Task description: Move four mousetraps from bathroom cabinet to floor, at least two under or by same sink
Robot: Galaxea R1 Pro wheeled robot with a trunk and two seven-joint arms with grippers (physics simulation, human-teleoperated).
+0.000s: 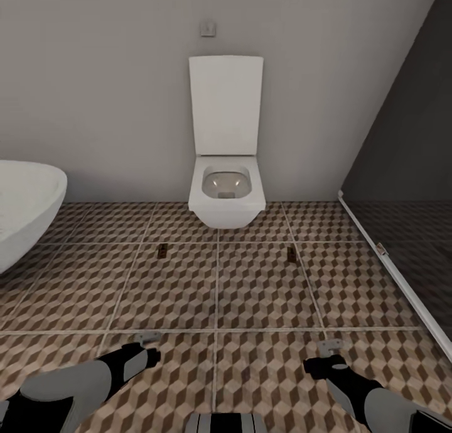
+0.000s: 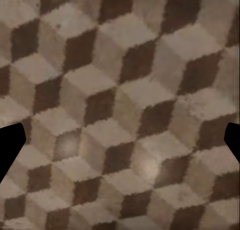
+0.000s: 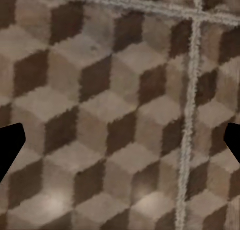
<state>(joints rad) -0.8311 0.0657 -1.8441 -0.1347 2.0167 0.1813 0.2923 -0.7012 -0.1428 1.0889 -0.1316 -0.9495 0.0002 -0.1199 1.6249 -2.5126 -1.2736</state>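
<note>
Two mousetraps lie flat on the bathroom floor (image 1: 251,295) in front of the toilet, one (image 1: 162,251) to the left and one (image 1: 292,252) to the right, each a small brown board. My left gripper (image 1: 145,342) and right gripper (image 1: 331,348) hover low over the tiles nearer to me, well short of the traps. Both are open and empty. In the wrist views, the left gripper (image 2: 120,145) and the right gripper (image 3: 120,145) have bare cube-patterned tile between their widely spread dark fingertips. The cabinet and the bathroom sink are out of view.
A white wall-hung toilet (image 1: 225,194) with its lid up stands at the back wall. The rim of a white oval bathtub (image 1: 25,200) juts in at the left. A dark glass shower screen (image 1: 408,188) with a white bottom rail runs along the right.
</note>
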